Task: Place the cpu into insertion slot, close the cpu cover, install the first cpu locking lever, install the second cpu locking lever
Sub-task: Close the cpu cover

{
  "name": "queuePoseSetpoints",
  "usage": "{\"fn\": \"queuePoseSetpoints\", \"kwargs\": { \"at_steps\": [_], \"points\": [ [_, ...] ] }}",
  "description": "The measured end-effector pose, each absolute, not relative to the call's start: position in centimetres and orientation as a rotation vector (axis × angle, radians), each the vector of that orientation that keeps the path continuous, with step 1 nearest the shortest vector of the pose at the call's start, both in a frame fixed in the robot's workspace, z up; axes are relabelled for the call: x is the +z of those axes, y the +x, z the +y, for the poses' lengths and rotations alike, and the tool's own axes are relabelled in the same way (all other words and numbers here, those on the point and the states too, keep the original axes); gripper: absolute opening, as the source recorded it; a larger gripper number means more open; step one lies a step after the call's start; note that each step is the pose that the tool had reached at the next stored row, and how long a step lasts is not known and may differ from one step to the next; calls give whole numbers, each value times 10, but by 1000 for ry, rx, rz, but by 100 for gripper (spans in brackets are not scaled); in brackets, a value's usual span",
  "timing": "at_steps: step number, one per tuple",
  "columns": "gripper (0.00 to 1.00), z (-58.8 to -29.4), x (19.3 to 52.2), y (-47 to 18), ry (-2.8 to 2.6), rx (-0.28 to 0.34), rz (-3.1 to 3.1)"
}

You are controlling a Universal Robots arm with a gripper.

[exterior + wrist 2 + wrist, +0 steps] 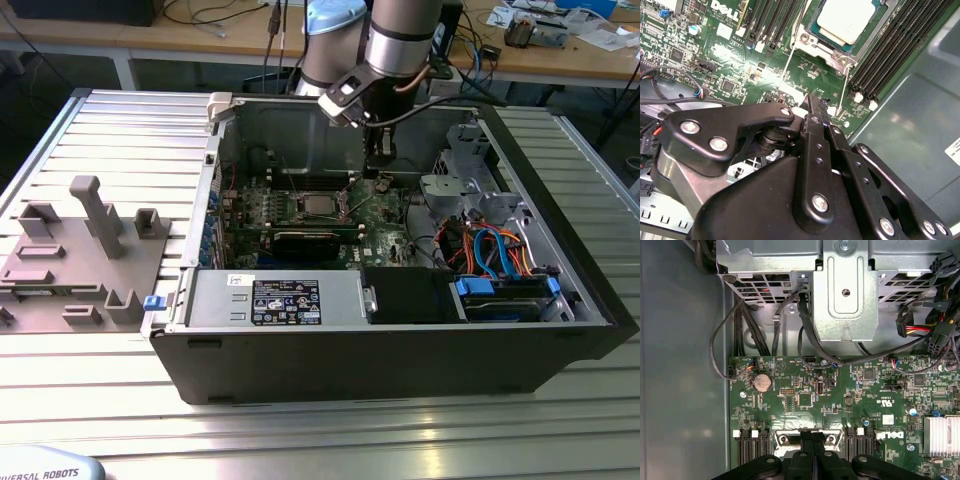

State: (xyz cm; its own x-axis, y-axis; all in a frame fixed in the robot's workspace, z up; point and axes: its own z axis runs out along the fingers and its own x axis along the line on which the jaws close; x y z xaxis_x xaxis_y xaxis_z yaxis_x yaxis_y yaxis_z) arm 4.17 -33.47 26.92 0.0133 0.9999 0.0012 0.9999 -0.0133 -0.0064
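On the exterior view's left we see a grey fixture (90, 240) w/ upright pegs. It lies on the ribbed metal table (100, 130), beside the open black computer case (400, 370). Inside the case the green motherboard (385, 215) lies flat, w/ a long black card (300, 240) along its near edge. Approx. mid-board sits the insertion slot (303, 207), and the cpu (847, 20) is already in it, silvery-grey face up (flat, as far as we can tell). The cpu cover (837, 50) shows as a silvery frame around the chip; whether it's fully down we can't tell. Just to the exterior view's right of the slot, the gripper (376, 172) hangs low over the board, apart from the cpu. In both wrist views its fingers (815, 135) are pressed together, a narrow pinch w/ nothing seen between them. A thin silvery rod (841, 95) runs from the slot's corner past the fingertips. Further right stand a grey drive cage (455, 170) and blue and orange cables (495, 250).
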Motion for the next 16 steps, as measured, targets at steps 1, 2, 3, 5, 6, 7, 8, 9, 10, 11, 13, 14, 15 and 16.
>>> {"fn": "queuePoseSetpoints", "kwargs": {
  "at_steps": [1,2,3,5,6,7,8,9,10,11,13,14,15,16],
  "points": [
    [11,-335,269,42,-2232,6,-2203],
    [11,-335,269,42,-2232,6,-2203],
    [11,-335,269,42,-2232,6,-2203],
    [11,-335,268,42,-2232,6,-2203],
    [11,-335,268,42,-2232,6,-2203],
    [11,-335,268,42,-2232,6,-2203],
    [11,-335,267,42,-2232,6,-2203],
    [11,-335,267,42,-2232,6,-2203],
    [11,-335,267,43,-2232,6,-2203],
    [11,-335,267,43,-2232,6,-2203],
    [11,-335,266,46,-2232,6,-2203],
    [11,-335,266,47,-2232,5,-2203],
    [11,-335,266,49,-2232,5,-2203],
    [11,-335,266,50,-2232,5,-2203]
  ]
}}
